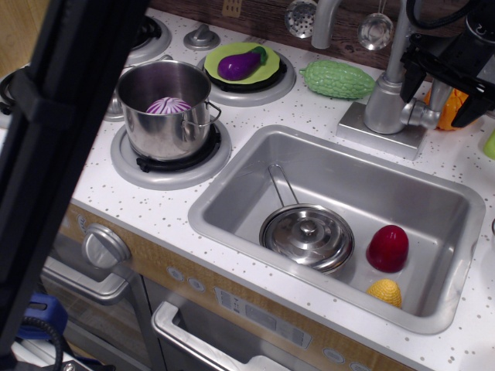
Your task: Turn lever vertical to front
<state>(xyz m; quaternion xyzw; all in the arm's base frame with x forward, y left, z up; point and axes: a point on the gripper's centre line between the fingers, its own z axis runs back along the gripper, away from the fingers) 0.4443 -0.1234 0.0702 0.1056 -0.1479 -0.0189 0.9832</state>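
The lever (438,99) is a short silver-grey paddle standing roughly upright from a stubby joint (421,116) on the right side of the metal tap body (384,104). The tap stands on a square base (371,131) behind the sink. My black gripper (438,93) hangs over the lever at the top right. Its two fingers stand well apart, one to the left near the tap column (410,68) and one to the right (469,110), with the lever between them. I see no finger touching the lever. The lever's upper end is hidden by the gripper.
The sink (232,209) holds a lidded steel pan (307,236), a red object (387,247) and a yellow one (384,292). A green gourd (338,79) lies left of the tap, an orange object (452,108) behind the lever. A pot (166,104) sits on the stove. A dark bar (69,116) blocks the left foreground.
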